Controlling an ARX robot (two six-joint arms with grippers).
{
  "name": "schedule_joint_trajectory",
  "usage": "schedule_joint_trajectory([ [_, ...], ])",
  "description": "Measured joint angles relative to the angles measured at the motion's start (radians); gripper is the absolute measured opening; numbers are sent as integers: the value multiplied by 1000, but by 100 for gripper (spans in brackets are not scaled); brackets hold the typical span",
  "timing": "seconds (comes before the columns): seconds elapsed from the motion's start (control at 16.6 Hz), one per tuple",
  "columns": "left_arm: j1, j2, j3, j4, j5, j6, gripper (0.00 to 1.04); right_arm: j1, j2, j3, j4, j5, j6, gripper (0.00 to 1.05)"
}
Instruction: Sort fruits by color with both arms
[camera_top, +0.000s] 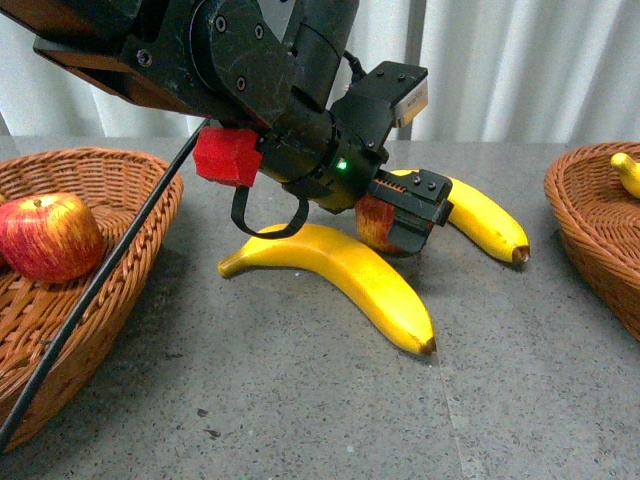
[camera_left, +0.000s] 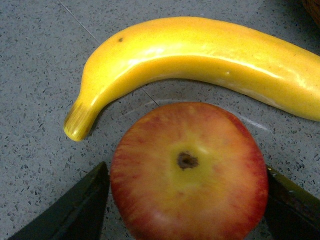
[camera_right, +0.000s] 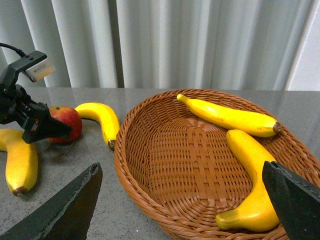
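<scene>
The apple (camera_left: 187, 170) sits on the table (camera_left: 30, 100) between the left fingers (camera_left: 75, 212).

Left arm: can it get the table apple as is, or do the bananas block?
Likely yes. The left gripper has its fingers flanking the apple, one each side; the near banana and far banana lie outside them.

Glossy apple (camera_left: 187, 170) and banana (camera_left: 200, 55); matt speckled tabletop (camera_left: 30, 75); rough wicker basket (camera_right: 165, 160).
</scene>
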Motion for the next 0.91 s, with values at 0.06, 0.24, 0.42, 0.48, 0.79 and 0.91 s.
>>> schedule_joint_trajectory([
  [0.06, -1, 0, 0, 2, -1, 3, 77, 0, 0, 0, 0, 0, 0, 98],
  [0.24, -2, 0, 0, 6, -4, 6, 68, 0, 0, 0, 0, 0, 0, 98],
  [0.42, -13, -34, -37, 22, -31, 26, 67, 0, 0, 0, 0, 0, 0, 98],
  [0.48, -19, -108, -94, 33, -44, 27, 67, 0, 0, 0, 0, 0, 0, 98],
  [0.79, 2, -506, -333, 185, -238, -31, 66, 0, 0, 0, 0, 0, 0, 98],
  [0.91, 8, -565, -382, 191, -264, -45, 66, 0, 0, 0, 0, 0, 0, 98],
])
